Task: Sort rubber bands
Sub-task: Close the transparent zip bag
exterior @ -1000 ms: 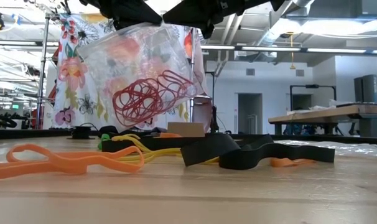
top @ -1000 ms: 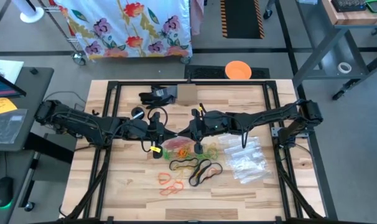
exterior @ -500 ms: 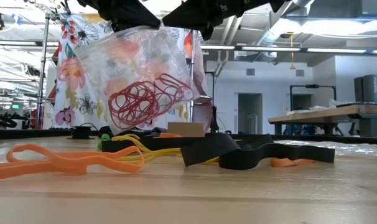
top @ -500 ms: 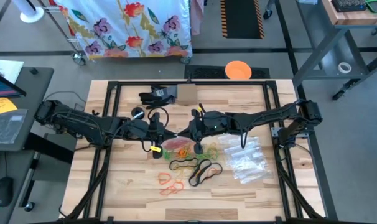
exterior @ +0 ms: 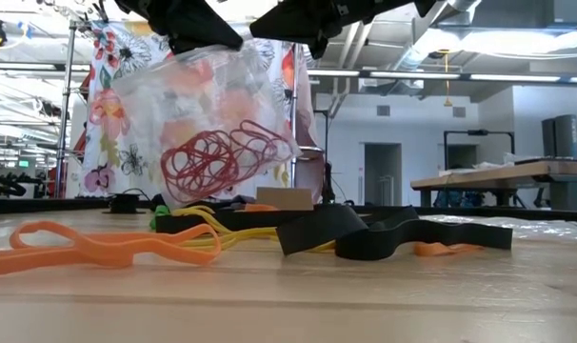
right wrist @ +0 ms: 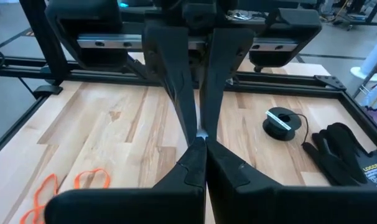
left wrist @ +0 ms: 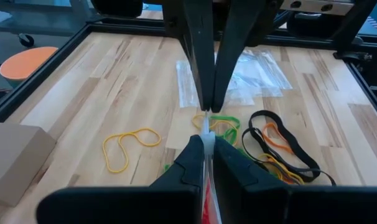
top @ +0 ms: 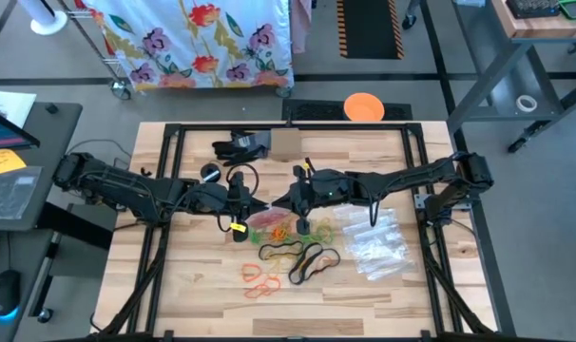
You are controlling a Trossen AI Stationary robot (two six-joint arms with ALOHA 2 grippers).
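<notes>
both grippers pinched on a clear bag of red bands, held up over the loose pile

high view: the left gripper (top: 259,206) and right gripper (top: 280,203) meet tip to tip above the table's (top: 193,275) middle, with the clear bag (top: 267,221) hanging below them; loose rubber bands (top: 290,258) — orange, yellow, green, black — lie just in front on the wood, spare zip bags (top: 375,242) to the right. low view: the bag (exterior: 208,119) hangs clear of the table with a tangle of red bands (exterior: 217,157) inside, both claws clamped on its top edge. left wrist view: its fingers (left wrist: 191,162) are closed on the thin plastic edge, the opposite fingers closed on the same edge. right wrist view: same pinch, seen from the other side. the bands look light, soft and stretchy — likely to snag, so pinch a single strand; the bag film looks slippery, best held at the rim.
</notes>
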